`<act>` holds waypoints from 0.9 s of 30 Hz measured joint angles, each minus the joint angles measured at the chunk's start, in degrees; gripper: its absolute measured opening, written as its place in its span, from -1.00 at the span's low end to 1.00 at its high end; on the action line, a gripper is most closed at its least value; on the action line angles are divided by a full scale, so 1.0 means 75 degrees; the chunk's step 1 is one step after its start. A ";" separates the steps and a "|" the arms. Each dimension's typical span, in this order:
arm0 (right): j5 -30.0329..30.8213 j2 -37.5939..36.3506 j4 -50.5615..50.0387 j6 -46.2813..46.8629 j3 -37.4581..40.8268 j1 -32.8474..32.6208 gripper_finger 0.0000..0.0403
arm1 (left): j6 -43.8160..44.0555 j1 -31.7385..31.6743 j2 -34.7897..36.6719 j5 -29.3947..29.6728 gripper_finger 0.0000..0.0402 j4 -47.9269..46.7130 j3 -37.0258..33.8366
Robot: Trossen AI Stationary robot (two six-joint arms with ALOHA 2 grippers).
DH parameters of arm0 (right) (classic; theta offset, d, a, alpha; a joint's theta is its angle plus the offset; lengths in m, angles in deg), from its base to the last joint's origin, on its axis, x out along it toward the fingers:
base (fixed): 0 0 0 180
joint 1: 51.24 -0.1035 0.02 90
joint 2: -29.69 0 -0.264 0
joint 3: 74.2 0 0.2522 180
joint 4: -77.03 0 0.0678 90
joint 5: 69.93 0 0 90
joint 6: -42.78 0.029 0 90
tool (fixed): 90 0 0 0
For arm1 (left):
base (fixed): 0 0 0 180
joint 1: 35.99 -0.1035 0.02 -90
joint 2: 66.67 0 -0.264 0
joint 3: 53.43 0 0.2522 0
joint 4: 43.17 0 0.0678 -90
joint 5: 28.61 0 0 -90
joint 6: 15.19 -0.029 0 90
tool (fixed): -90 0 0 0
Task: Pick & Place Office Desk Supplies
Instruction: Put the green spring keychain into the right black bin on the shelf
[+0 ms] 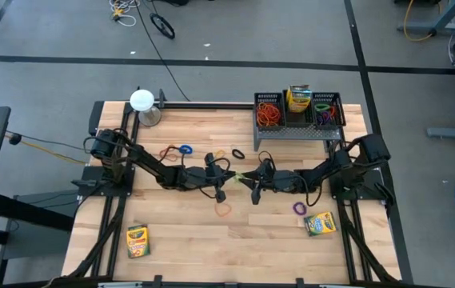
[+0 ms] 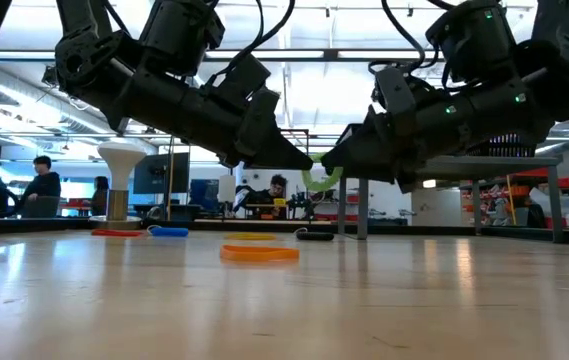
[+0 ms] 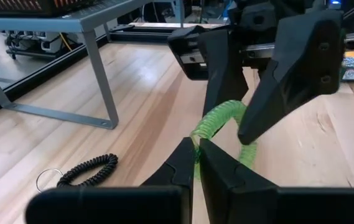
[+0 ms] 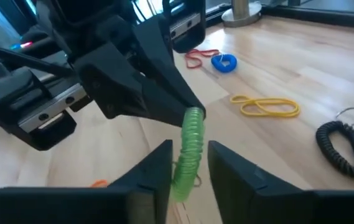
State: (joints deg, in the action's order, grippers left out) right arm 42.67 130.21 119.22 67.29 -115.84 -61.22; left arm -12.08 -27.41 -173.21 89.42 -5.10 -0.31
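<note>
Left gripper [image 1: 233,178] is pinched closed on a green coil loop [image 2: 320,178] above the table's [image 1: 187,232] centre. Right gripper [image 1: 253,182] meets it from three o'clock, its fingers [image 4: 158,163] parted either side of the same coil. Black mesh rack [image 1: 297,114], holding orange bands and a crayon box [image 1: 298,98], stands at one o'clock. Two more crayon boxes lie at seven o'clock [image 1: 137,238] and at four [image 1: 320,223]. An orange band [image 1: 224,210] sits at six, a black coil [image 3: 86,170] at twelve.
</note>
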 joint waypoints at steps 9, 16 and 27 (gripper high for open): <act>0.0036 -0.0016 -0.0003 -0.0852 0.0000 -0.0160 -0.92 | -0.0150 0.0269 0.0400 0.0074 -0.58 -0.0750 0.0000; 0.0178 -0.1078 -0.0853 -0.1420 0.0000 -0.0397 -0.83 | -0.0732 0.0560 0.1281 0.0093 -0.26 -0.1140 -0.0065; 0.2874 -0.4854 -0.6820 -0.1540 -0.0715 -0.0930 -0.85 | -0.0699 0.0551 0.2087 -0.0099 -0.30 0.1984 -0.2228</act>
State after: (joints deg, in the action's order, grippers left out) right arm 64.22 93.81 68.07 55.75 -121.21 -68.19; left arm -17.33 -23.28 -157.56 88.68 9.79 -17.03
